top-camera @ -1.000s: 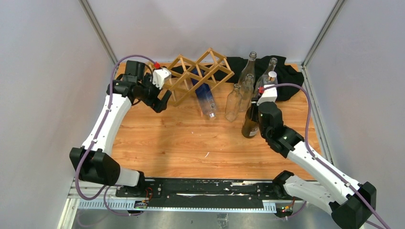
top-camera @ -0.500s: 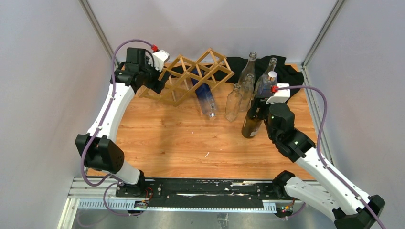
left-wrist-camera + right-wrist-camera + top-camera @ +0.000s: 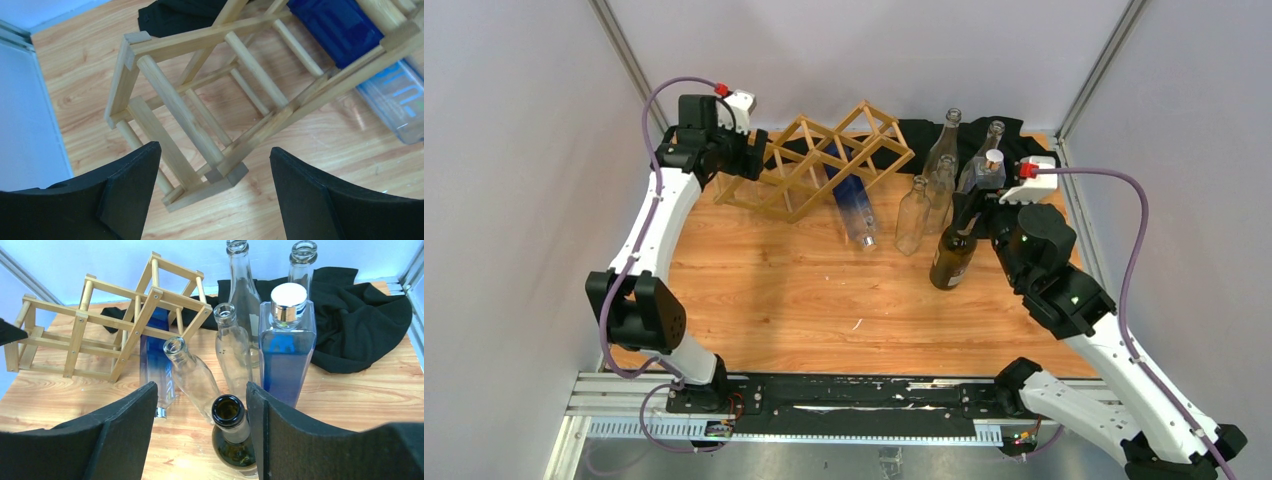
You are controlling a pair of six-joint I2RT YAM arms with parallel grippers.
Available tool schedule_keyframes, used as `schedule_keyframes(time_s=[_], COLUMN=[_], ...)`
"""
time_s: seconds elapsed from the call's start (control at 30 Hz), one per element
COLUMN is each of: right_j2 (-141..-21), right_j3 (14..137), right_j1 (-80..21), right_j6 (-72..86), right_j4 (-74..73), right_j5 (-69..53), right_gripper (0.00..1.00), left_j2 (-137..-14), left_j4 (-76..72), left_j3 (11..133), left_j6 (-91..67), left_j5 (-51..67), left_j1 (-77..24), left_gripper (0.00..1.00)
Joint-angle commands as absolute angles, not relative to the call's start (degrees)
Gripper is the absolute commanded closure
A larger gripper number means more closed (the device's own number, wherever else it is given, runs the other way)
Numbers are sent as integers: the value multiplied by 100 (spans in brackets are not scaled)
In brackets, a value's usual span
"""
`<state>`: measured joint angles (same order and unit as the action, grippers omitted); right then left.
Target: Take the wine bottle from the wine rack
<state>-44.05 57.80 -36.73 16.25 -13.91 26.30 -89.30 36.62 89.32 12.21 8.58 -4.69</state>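
Observation:
The light wooden wine rack lies tilted at the back left of the table. A blue-and-clear wine bottle sits in one opening, its capped neck pointing toward the near edge. My left gripper is open and empty, hovering over the rack's left end, with the bottle's blue body at the upper right of its wrist view. My right gripper is open. A dark standing bottle has its mouth between the fingers, close to the right finger. The rack and its bottle show beyond.
Several clear empty bottles stand right of the rack, with a square blue bottle with a silver cap and the dark bottle. A black cloth lies at the back right. Enclosure walls and posts ring the table.
My left gripper moved back and up from the rack's near-left side to over its left end. My right arm rose; the dark bottle stays standing.

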Motion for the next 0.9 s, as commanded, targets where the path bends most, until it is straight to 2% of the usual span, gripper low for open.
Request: schedule_keyframes(time_s=[0.0, 0.2, 0.4, 0.6, 0.87], right_j2=[-4580, -4804, -5097, -5411, -5947], right_j3=[5990, 5985, 6127, 6266, 6330], right_j1=[-3829, -4182, -4470, -4719, -4823], right_j6=[1773, 1789, 1749, 1720, 1969], right_j4=[-1590, -1489, -1461, -1399, -1281], right_j5=[2380, 2385, 2491, 2443, 2033], right_gripper=[32, 40, 40, 40, 34], left_j2=[-9225, -9580, -9633, -9409, -9305], left_j4=[3428, 3390, 3241, 3025, 3023], left_j3=[9246, 9447, 9338, 9052, 9022], left_j6=[554, 359, 696, 1227, 1745], left_j5=[1206, 869, 23, -459, -544], left_j1=[-315, -292, -262, -166, 215], left_gripper=[16, 26, 37, 39, 39])
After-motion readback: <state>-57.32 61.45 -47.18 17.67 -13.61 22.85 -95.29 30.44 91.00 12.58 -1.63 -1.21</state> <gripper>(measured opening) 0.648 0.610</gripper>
